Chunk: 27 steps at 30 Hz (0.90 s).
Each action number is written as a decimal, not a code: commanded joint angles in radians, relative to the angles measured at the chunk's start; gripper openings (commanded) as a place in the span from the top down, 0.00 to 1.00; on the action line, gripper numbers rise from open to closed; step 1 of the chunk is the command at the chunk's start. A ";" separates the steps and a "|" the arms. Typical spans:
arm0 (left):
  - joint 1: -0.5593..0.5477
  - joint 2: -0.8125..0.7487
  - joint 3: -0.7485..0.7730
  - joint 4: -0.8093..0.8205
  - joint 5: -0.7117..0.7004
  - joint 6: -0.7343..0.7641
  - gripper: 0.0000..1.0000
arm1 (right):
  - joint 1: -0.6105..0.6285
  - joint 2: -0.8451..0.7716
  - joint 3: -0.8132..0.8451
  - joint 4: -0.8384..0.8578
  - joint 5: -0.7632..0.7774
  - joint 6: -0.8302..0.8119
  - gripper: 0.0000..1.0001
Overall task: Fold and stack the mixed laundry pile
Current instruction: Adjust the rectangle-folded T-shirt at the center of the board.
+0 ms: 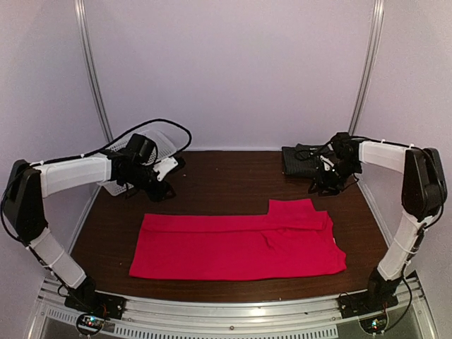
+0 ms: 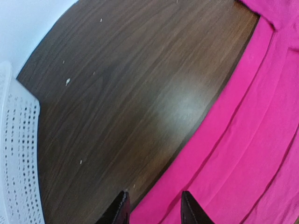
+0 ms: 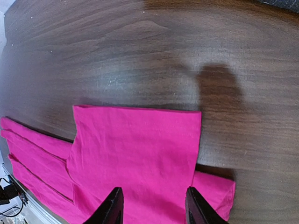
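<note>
Since the plain bright red-pink cloth T-shirt (image 1: 236, 244) lies flat, part-folded, on the dark wood surface (image 1: 226, 176), soft and limp, pinch its far edge corners. The dark charcoal folded shirt (image 1: 300, 159) sits back right. The left hand (image 2: 154, 211) and right hand (image 3: 152, 207) are both spread and empty.

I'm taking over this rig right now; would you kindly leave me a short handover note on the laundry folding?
Grippers: the left gripper has its fingers open and empty, above the T-shirt's far edge. The right gripper is also open and empty, above its sleeve.
Things: the bright red-pink T-shirt lies flat mid-table as a long band, one sleeve sticking out toward the far side. The dark charcoal shirt sits as a compact bundle in the far right corner.
Done: dark shirt apparently folded, T-shirt partly folded.
Left: finish folding the T-shirt, then stack the two.
</note>
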<state>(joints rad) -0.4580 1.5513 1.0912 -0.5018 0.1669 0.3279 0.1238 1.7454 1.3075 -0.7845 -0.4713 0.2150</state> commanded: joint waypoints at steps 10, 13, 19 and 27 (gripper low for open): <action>-0.249 0.659 0.697 0.204 0.278 -0.654 0.59 | -0.076 0.156 0.074 0.098 -0.084 0.000 0.53; -0.287 0.772 0.789 0.241 0.304 -0.717 0.59 | -0.079 0.195 0.091 0.101 -0.124 -0.003 0.54; -0.323 0.946 0.932 0.280 0.341 -0.795 0.59 | -0.078 0.255 0.103 0.112 -0.125 -0.013 0.56; -0.342 1.089 1.080 0.298 0.337 -0.884 0.59 | -0.078 0.303 0.104 0.110 -0.109 -0.040 0.58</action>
<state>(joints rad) -0.7933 2.5950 2.1105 -0.2695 0.4934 -0.4850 0.0452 2.0300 1.3884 -0.6834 -0.5850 0.2050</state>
